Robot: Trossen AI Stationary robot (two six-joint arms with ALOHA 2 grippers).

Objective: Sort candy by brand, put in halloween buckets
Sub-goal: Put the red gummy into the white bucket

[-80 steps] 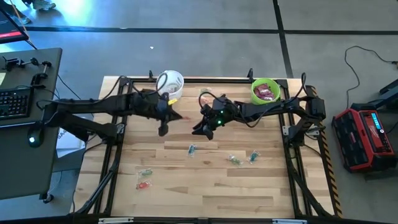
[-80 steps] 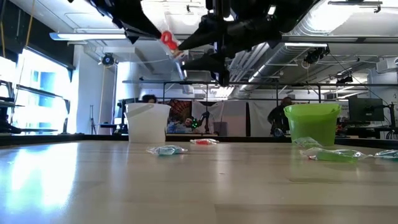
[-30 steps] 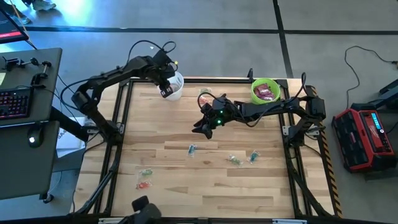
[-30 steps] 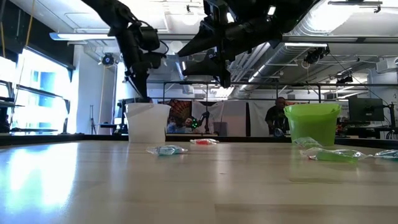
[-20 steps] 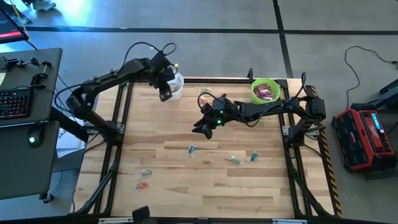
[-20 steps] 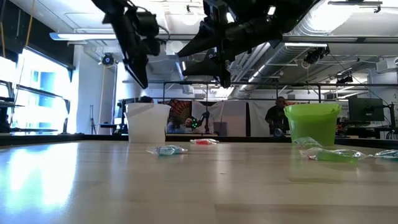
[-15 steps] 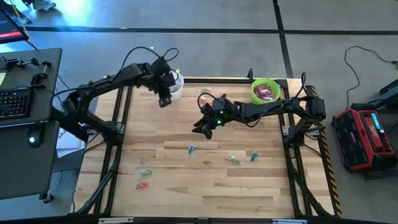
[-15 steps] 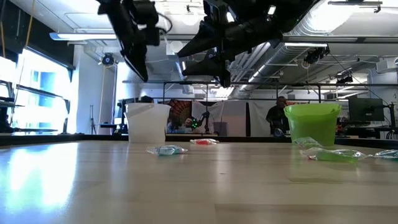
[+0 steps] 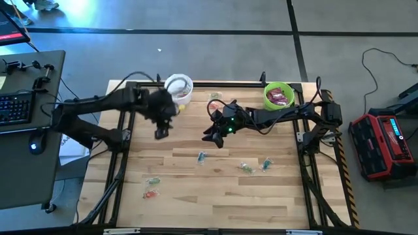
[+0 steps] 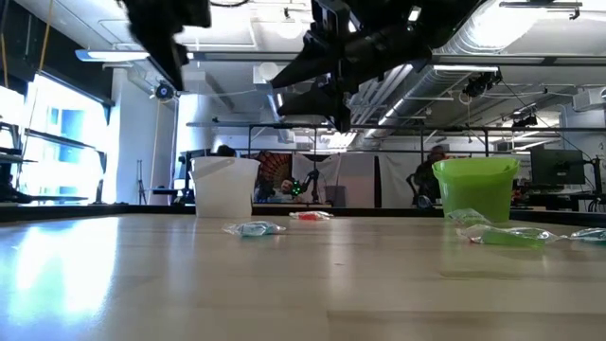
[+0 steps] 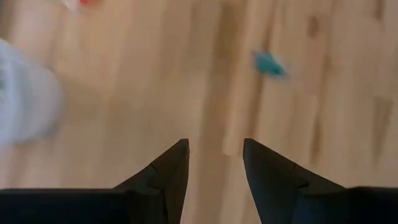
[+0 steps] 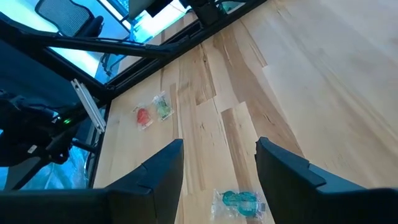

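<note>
The white bucket [image 9: 179,87] stands at the table's far edge, left of centre; the left wrist view shows it blurred [image 11: 25,106]. The lime green bucket [image 9: 279,95] stands at the far right with magenta packets inside. Small clear-wrapped candies lie on the wood: a blue one [image 9: 201,156], a green one [image 9: 245,168], another blue one [image 9: 266,163], and a green [image 9: 153,181] and a red one [image 9: 150,194] at the near left. My left gripper [image 9: 160,132] hangs open and empty on the near side of the white bucket. My right gripper [image 9: 210,137] hovers open at mid-table, nothing between its fingers [image 12: 217,146].
More candy [image 9: 214,98] lies near the far edge between the buckets. A black frame [image 9: 124,156] rims the table. Off the table stand a desk with a keyboard [image 9: 13,108] at the left and a red box [image 9: 385,143] at the right. Bare wood spans the near edge.
My left gripper has left its place over the white bucket and swung toward the table's near edge and a little to the left, its arm folding back. The right arm has kept still, and the candies on the table have not moved.
</note>
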